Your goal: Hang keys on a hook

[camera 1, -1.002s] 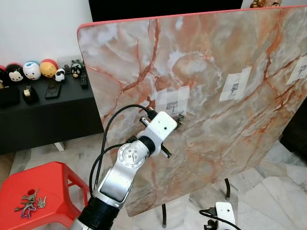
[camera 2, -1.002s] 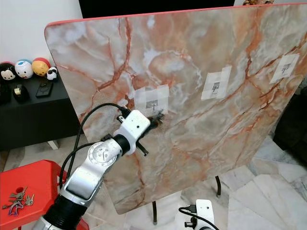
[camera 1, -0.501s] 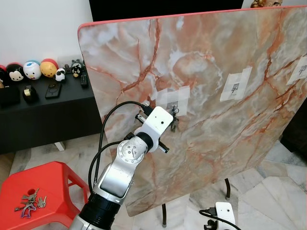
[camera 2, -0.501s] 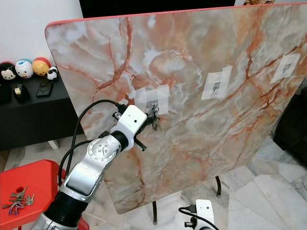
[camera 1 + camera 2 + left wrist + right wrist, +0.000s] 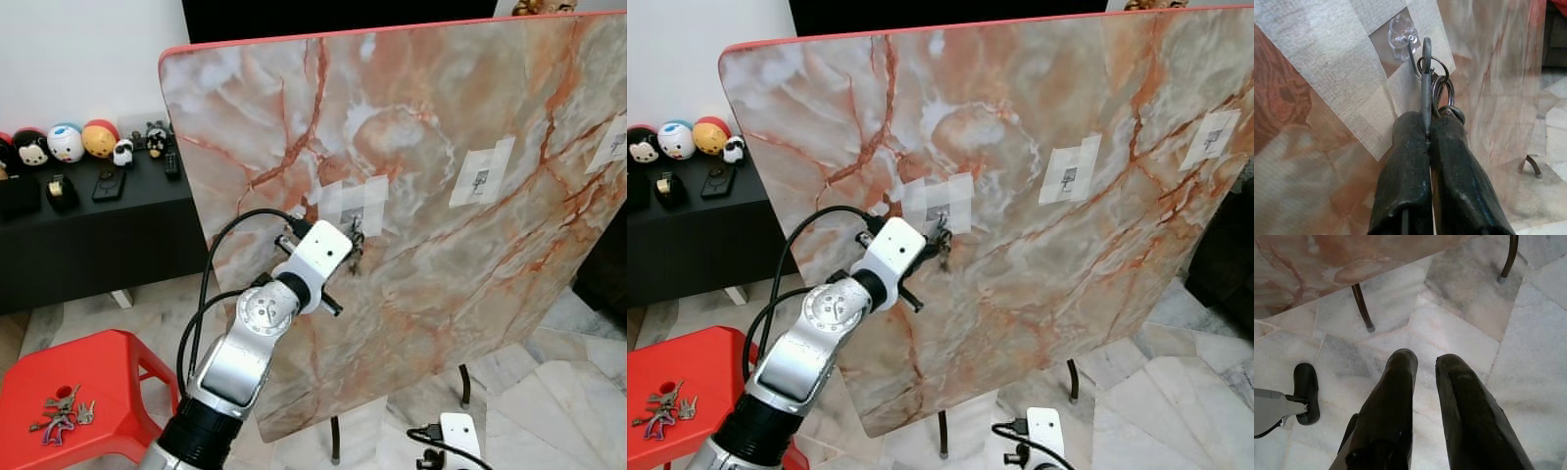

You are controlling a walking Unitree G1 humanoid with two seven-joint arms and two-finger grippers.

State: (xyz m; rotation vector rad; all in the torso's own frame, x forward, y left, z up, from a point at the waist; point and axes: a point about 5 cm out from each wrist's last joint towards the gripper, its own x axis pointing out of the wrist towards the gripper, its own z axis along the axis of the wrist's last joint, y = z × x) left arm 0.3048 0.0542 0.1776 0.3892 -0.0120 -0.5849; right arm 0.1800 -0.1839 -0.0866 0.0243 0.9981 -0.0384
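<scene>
Marble-patterned in orange and grey, a tabletop board (image 5: 441, 147) stands tilted on edge on dark metal legs over a pale stone floor (image 5: 1464, 328). Three clear hooks are fixed to its face under patches of whitish tape. The left gripper (image 5: 1428, 128) is raised to the tape patch (image 5: 345, 204) nearest the board's left edge, its two black fingers (image 5: 1405, 161) pressed together on a flat metal key, so the jaws are closed on the keys (image 5: 1434, 83). In the left wrist view the bunch's rings lie against the clear hook (image 5: 1406, 43), and one ring seems to sit over the hook's wire, though whether it truly hangs there cannot be told. The right gripper (image 5: 1424, 363) hangs low over the floor near the board's legs, its fingers a little apart and holding nothing. A red stool (image 5: 83, 392) stands at the lower left with a second bunch of keys (image 5: 61, 411) lying by the hole in its seat. Behind it, a black cabinet (image 5: 88, 235) against the white wall carries a row of round toy figures (image 5: 64, 144) along its back edge.
</scene>
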